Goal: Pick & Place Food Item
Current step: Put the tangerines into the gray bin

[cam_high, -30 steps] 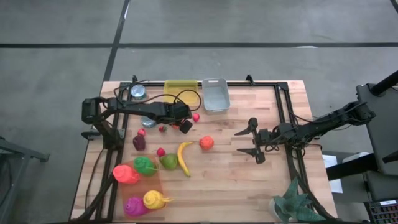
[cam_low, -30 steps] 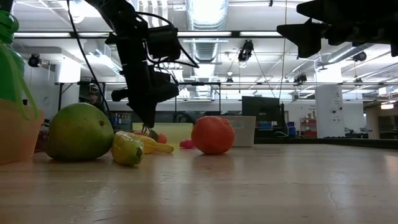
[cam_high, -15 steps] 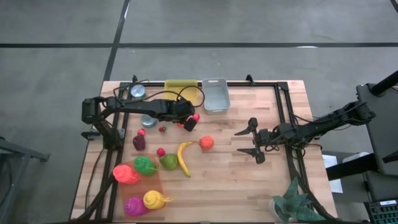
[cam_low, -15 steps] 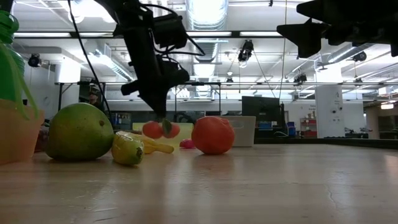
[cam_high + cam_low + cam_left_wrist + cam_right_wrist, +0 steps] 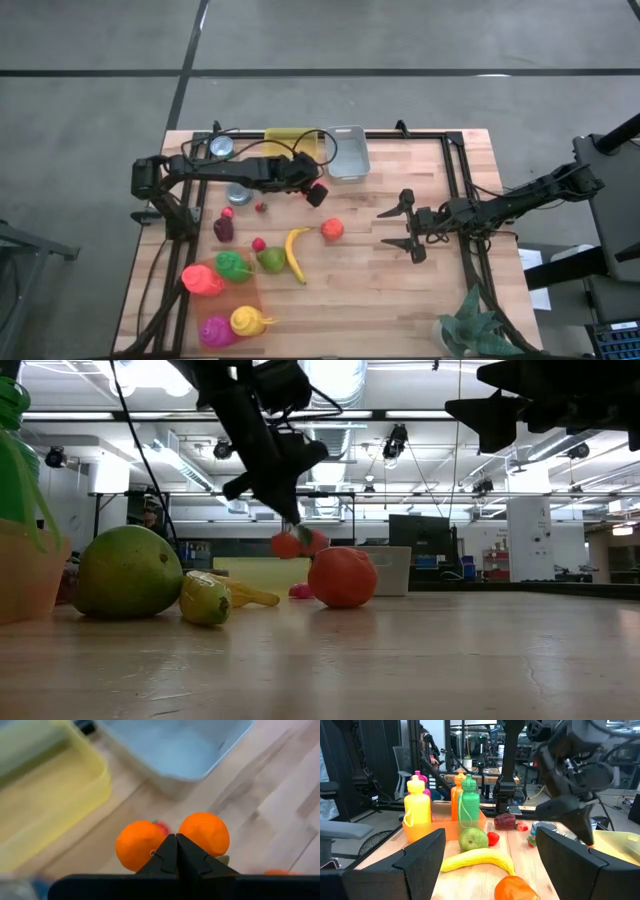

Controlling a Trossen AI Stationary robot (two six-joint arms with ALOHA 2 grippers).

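Along the left edge of the slatted wooden tabletop stand my smooth plastic bottles, pink, green and yellow, by a translucent orange holder. Toward the middle lie a dull green pear, round and matte, a curved yellow banana and a glossy orange tomato-like fruit; a dark purple piece and small red bits sit nearer the left side.

My left arm reaches from the far-left corner, stretched almost flat across the far side of the tabletop. My left gripper hangs above the wood just in front of the two bins, fingers clenched tight on a pair of small, smooth orange-red balls joined at a stem, one ball on each side of my fingertips. They are lifted clear of the tabletop, above and beside the orange fruit in the low view.

At the far edge sit the shallow yellow bin and, beside it, the pale grey bin, both rectangular with rounded rims.

My right arm waits near the right edge, held level well above the tabletop, my right gripper spread wide, holding nothing.
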